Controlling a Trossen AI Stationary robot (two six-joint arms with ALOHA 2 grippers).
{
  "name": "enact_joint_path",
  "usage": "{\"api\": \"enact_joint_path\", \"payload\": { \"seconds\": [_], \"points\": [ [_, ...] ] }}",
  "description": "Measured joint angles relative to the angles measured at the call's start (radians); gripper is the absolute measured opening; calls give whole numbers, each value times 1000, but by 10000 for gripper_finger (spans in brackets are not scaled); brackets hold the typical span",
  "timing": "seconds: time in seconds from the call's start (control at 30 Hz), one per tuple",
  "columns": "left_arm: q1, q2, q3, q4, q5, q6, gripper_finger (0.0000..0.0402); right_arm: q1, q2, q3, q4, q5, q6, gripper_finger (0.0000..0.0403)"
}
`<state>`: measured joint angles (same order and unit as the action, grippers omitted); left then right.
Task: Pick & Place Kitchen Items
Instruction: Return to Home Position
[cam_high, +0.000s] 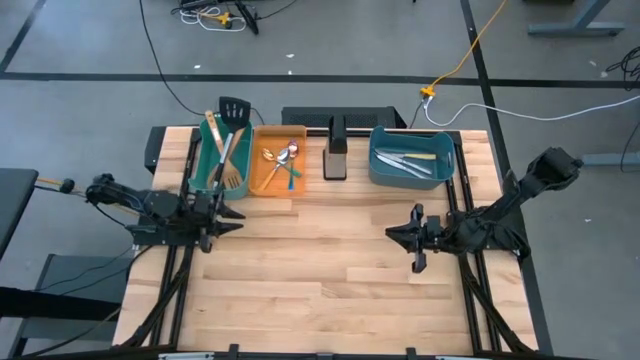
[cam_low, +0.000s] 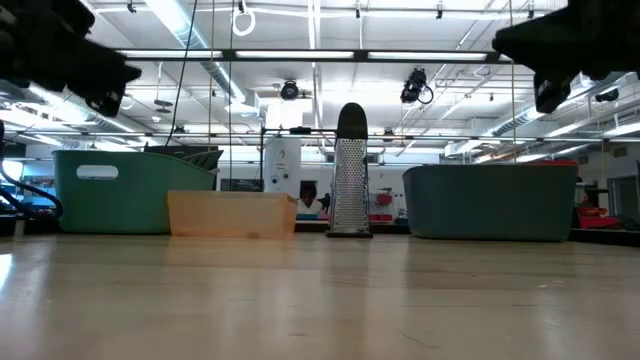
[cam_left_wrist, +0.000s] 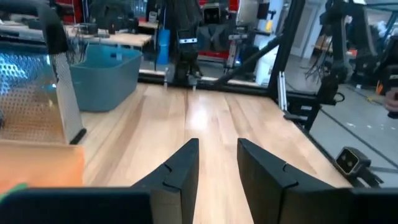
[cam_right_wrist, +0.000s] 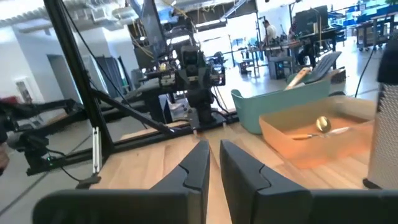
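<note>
Spatulas (cam_high: 228, 160) lie in the teal bin (cam_high: 198, 165) upper left, spoons (cam_high: 284, 160) in the orange bin (cam_high: 260, 183), knives (cam_high: 410, 163) in the blue bin (cam_high: 410, 184) upper right. They are likely light, stiff and slippery where steel, so grip mid-handle. The left gripper (cam_left_wrist: 217, 149) is apart and the right gripper (cam_right_wrist: 212, 149) barely apart; both are empty.

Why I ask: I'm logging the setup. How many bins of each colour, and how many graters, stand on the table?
Teal bin: 1
Orange bin: 1
Blue bin: 1
Grater: 1
Total: 4
</note>
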<state>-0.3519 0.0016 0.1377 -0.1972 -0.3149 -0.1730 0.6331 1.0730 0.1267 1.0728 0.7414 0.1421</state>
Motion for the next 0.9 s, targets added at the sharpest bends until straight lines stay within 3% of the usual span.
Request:
{"api": "enact_joint_path", "payload": {
  "seconds": [0.23,0.53,0.9],
  "points": [
    [0,9,-72,87,4,-1,115,0,0,-114,160,2,15,49],
    [0,11,-72,79,45,-3,115,-2,2,-112,30,63,3,49],
    [0,11,-74,85,56,1,115,-2,3,-112,-23,52,-51,49]
  ]
}}
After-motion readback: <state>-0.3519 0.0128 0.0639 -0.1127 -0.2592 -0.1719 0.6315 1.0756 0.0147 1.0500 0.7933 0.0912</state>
